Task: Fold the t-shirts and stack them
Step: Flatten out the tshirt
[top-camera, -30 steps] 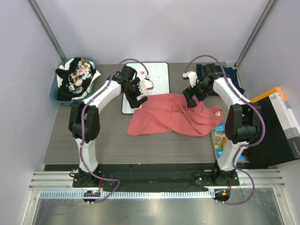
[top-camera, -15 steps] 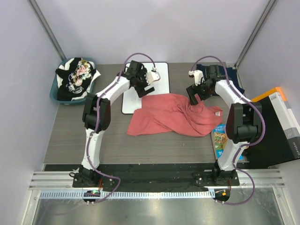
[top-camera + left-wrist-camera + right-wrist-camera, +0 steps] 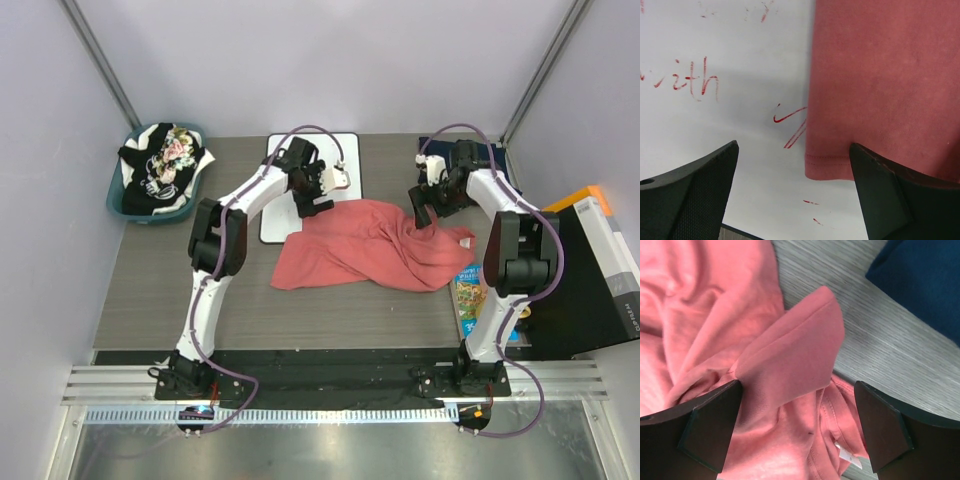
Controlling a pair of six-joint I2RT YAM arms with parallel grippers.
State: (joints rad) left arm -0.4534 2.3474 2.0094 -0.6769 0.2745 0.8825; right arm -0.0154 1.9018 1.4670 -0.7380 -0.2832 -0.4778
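Both end effectors are wide open and hold nothing. The left end effector (image 3: 318,196) (image 3: 793,150) hangs just over the 11 o'clock corner of the salmon t-shirt (image 3: 370,245) (image 3: 880,75), where the hem lies on the white board (image 3: 345,158) (image 3: 715,50). The right end effector (image 3: 420,210) (image 3: 799,387) hangs over the shirt's 2 o'clock edge, above a flap of cloth that sticks up.

The salmon t-shirt lies crumpled in the middle of the tabletop (image 3: 200,290). It is not folded yet. A navy t-shirt (image 3: 497,160) (image 3: 920,275) lies at 1 o'clock; how neat it is cannot be told. More t-shirts (image 3: 165,160), black, white and flowery, sit heaped in a basket (image 3: 115,197) at 10 o'clock. So most of the job looks left to do.

Each arm reaches far toward 12 o'clock, elbow bent, wrist tipped down at the cloth.
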